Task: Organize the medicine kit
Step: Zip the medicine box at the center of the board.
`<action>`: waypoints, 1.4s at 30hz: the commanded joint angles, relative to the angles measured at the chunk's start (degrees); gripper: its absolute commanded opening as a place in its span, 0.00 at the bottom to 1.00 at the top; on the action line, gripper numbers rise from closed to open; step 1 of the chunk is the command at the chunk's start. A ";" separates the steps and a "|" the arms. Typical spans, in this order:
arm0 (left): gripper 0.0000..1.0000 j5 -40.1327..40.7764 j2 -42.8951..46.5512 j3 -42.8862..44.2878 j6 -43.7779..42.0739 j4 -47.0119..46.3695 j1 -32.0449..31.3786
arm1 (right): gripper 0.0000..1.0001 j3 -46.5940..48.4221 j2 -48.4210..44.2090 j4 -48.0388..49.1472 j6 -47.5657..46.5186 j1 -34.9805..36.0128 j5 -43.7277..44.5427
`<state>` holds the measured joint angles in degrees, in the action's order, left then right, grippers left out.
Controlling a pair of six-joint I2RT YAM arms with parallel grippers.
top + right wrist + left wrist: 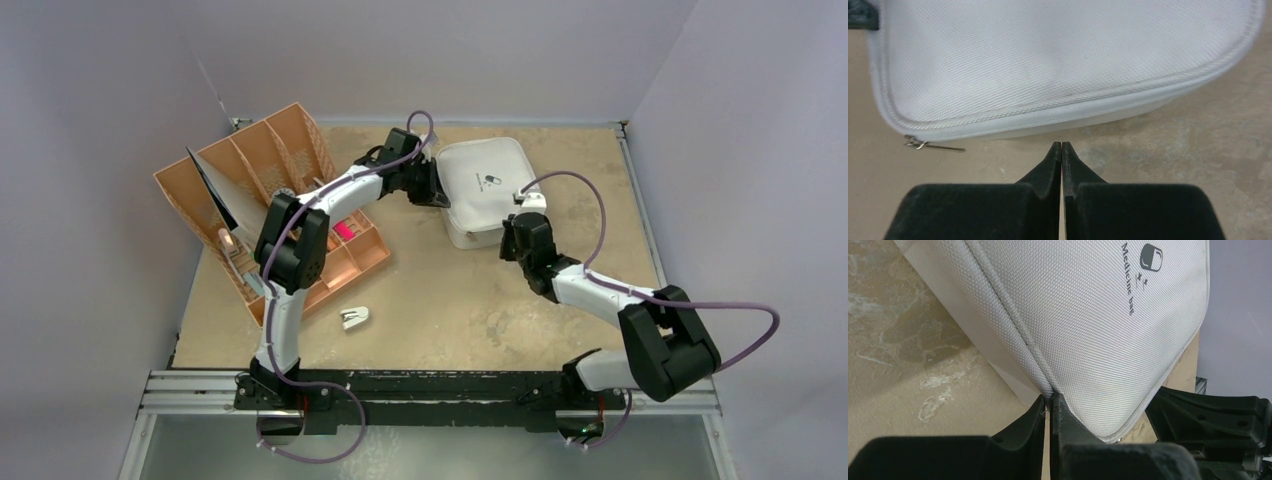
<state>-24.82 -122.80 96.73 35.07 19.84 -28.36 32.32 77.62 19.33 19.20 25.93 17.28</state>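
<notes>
the medicine kit [487, 185], a light grey fabric-covered case with rounded corners, lies flat with its lid up on the tan table [450, 300], toward the far side and a little right of the middle. a small dark capsule logo [1152, 257] sits on the lid, with the words "medicine bag" printed beside it. no view shows the whole case. from above, its left edge is covered by the left arm's wrist and its near right corner by the right arm's wrist. both wrist cameras cut it off at the picture edges. a thin metal zip pull [923, 145] sticks out at one near corner and rests on the table.

the left gripper [1049, 402] is clenched, with only a sliver of a gap, and its fingertips press against the raised seam at a corner of the lid. whether anything is pinched between them is too small to make out. the right gripper [1062, 147] is clenched tight, tips touching each other with nothing between them. it sits low over the table, just short of the kit's near edge and not touching it.

left of the kit stands a tan-orange divided tray [270, 200], partly hidden behind the left arm, with something bright pink [345, 230] in one compartment. a small white object [354, 318] lies alone on the table nearer the arm bases. its shape is unclear.
</notes>
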 commanded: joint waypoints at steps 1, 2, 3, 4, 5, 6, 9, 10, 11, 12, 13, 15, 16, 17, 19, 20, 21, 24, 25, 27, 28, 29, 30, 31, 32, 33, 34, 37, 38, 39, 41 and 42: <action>0.00 4.76 -2.71 -0.43 -4.14 7.04 1.38 | 0.00 0.00 0.44 3.53 -3.56 -0.09 -12.83; 0.00 4.59 -2.58 -0.65 -3.92 6.87 1.30 | 0.00 0.45 0.56 4.42 -3.95 -0.09 -14.22; 0.00 4.33 -2.46 -0.92 -3.69 6.70 1.29 | 0.00 1.06 0.49 4.53 -3.27 -0.02 -15.06; 0.00 4.07 -2.28 -1.19 -3.43 6.39 1.27 | 0.05 1.60 0.29 3.73 -1.18 0.12 -15.47; 0.00 3.81 -2.19 -1.48 -3.26 6.13 1.21 | 0.14 1.52 0.26 4.36 0.82 0.31 -15.66; 0.00 3.55 -2.10 -1.72 -3.03 5.83 1.20 | 0.23 1.18 0.30 5.52 2.18 0.90 -14.94; 0.00 3.00 -2.07 -2.07 -2.57 5.37 1.07 | 0.33 1.05 0.65 7.47 1.41 3.97 -11.57; 0.00 2.87 -2.09 -2.07 -2.50 5.24 1.03 | 0.37 1.34 0.76 7.57 1.11 4.94 -10.54; 0.00 2.80 -1.98 -2.03 -2.51 5.22 1.04 | 0.39 1.59 0.83 7.86 1.03 5.86 -9.69; 0.00 2.76 -1.98 -1.99 -2.51 5.21 0.95 | 0.41 1.65 0.92 8.36 1.25 6.93 -8.74; 0.00 2.68 -2.00 -1.98 -2.44 5.15 0.95 | 0.43 1.79 1.04 8.84 1.50 7.54 -8.00; 0.00 2.60 -1.92 -2.05 -2.45 5.04 0.94 | 0.50 2.52 1.69 8.67 1.90 9.01 -6.14; 0.00 2.58 -1.83 -2.07 -2.33 5.01 0.89 | 0.51 3.41 2.12 8.24 1.89 9.83 -4.49; 0.00 2.58 -1.81 -2.07 -2.30 5.00 0.86 | 0.52 4.11 2.69 7.50 1.93 10.65 -1.68; 0.00 2.52 -1.83 -2.20 -2.16 4.87 0.89 | 0.55 5.09 3.92 7.02 2.21 11.81 2.47; 0.00 2.50 -1.83 -2.28 -2.19 4.86 0.79 | 0.56 5.57 4.57 7.02 2.32 12.30 4.63; 0.00 2.49 -1.76 -2.37 -2.19 4.85 0.77 | 0.56 5.97 5.28 7.21 2.32 12.72 6.26; 0.00 2.50 -1.76 -2.68 -2.12 4.60 0.76 | 0.56 7.07 7.59 8.70 2.36 13.62 9.54; 0.00 2.49 -1.67 -2.75 -2.09 4.56 0.76 | 0.56 7.56 8.55 9.19 2.21 13.95 10.83; 0.00 2.42 -1.65 -2.77 -2.06 4.51 0.71 | 0.56 8.26 9.96 10.17 1.57 14.61 13.84; 0.00 2.41 -1.61 -2.85 -2.11 4.51 0.69 | 0.55 8.52 10.69 11.14 1.06 14.89 15.04; 0.00 2.41 -1.57 -2.86 -2.08 4.51 0.68 | 0.55 8.64 11.37 12.59 0.49 15.07 16.13; 0.00 2.42 -1.56 -2.86 -2.16 4.51 0.61 | 0.53 8.71 11.90 14.08 -0.23 15.22 16.90; 0.00 2.46 -1.56 -2.93 -2.19 4.60 0.59 | 0.51 8.86 12.25 14.76 -0.95 15.39 17.78; 0.00 2.49 -1.52 -2.95 -2.27 4.61 0.63 | 0.48 9.01 12.50 15.06 -1.39 15.59 19.00; 0.00 2.58 -1.48 -3.03 -2.27 4.60 0.60 | 0.44 9.21 12.62 15.32 -1.75 15.63 20.02; 0.00 2.58 -1.41 -3.16 -2.42 4.69 0.59 | 0.40 9.06 12.57 15.73 -2.12 15.64 20.77; 0.00 2.71 -1.39 -3.51 -2.38 4.53 0.59 | 0.31 8.15 12.15 17.87 -3.00 15.75 21.72; 0.00 2.63 -1.39 -3.62 -2.42 4.51 0.59 | 0.27 7.86 12.00 18.58 -3.29 15.73 21.52; 0.00 2.59 -1.39 -3.73 -2.41 4.37 0.59 | 0.24 7.59 11.94 19.34 -3.81 15.73 21.06; 0.00 2.52 -1.51 -3.70 -2.40 4.38 0.59 | 0.14 6.83 12.02 21.42 -5.44 15.73 19.51; 0.00 2.55 -1.56 -3.59 -2.47 4.38 0.61 | 0.08 6.28 11.98 22.78 -6.29 15.73 18.33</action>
<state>-25.36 -122.78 95.72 34.92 17.28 -28.10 38.33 90.72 30.22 16.58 42.37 33.21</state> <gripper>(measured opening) 0.017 0.169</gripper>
